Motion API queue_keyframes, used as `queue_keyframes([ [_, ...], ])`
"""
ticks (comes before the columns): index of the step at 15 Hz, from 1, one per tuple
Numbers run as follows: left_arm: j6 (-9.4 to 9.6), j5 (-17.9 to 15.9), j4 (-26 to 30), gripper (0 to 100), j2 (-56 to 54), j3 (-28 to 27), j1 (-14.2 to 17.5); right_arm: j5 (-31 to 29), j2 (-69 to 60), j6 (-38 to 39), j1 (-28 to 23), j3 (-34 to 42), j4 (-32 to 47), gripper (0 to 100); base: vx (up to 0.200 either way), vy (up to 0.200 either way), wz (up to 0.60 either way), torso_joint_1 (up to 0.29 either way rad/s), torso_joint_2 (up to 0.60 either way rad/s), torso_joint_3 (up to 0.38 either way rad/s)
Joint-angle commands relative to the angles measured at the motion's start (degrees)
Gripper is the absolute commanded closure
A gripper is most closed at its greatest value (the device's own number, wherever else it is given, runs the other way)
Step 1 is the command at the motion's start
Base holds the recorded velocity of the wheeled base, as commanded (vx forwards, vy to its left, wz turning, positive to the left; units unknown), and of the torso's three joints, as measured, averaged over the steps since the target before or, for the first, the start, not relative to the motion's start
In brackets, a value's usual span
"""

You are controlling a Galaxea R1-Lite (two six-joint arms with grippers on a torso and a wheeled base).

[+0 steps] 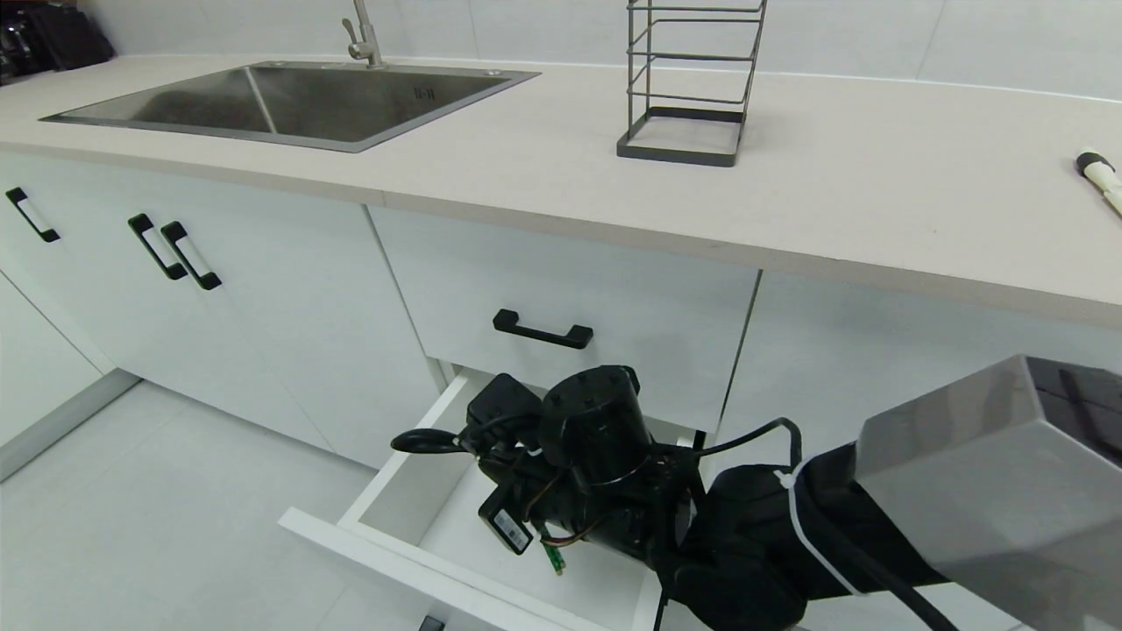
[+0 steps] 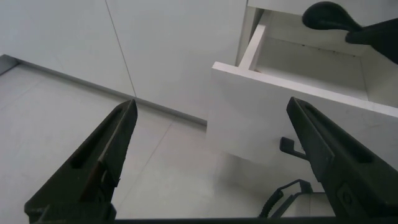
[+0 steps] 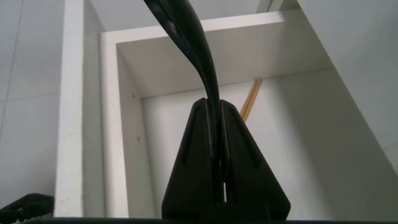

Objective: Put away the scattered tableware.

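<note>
My right gripper [image 3: 216, 124] is shut on the handle of a black spoon [image 3: 186, 37]. It holds the spoon over the open white drawer [image 3: 112, 124]. From the head, the spoon's bowl [image 1: 425, 442] sticks out to the left of the right gripper [image 1: 473, 438], above the drawer [image 1: 386, 548] and near its left wall. A pair of thin wooden chopsticks [image 3: 250, 99] lies on the drawer floor. My left gripper [image 2: 211, 104] stands open and holds nothing, low over the floor in front of the drawer front [image 2: 280, 118]. The spoon [image 2: 326, 15] shows above it.
A closed drawer with a black handle [image 1: 542, 333] sits above the open one. On the counter are a steel sink [image 1: 289, 101], a wire rack [image 1: 692, 88] and a white utensil with a black tip [image 1: 1100, 175] at the far right. Cabinet doors stand to the left.
</note>
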Motion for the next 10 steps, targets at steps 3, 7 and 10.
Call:
queue_keyframes([
  [3,-0.02,0.02,-0.03,0,0.0,0.0,0.02,-0.06,4.94,-0.01,-2.23,-4.24,0.72,100,0.0,0.0,0.0,0.0,0.0,0.0],
  [7,-0.02,0.02,-0.03,0,0.0,0.0,0.02,-0.06,8.02,-0.01,-3.55,-6.96,0.81,100,0.0,0.0,0.0,0.0,0.0,0.0],
  [10,-0.02,0.02,0.05,0,0.0,0.0,0.02,-0.06,10.22,-0.1,-4.69,-7.75,1.07,100,0.0,0.0,0.0,0.0,0.0,0.0],
])
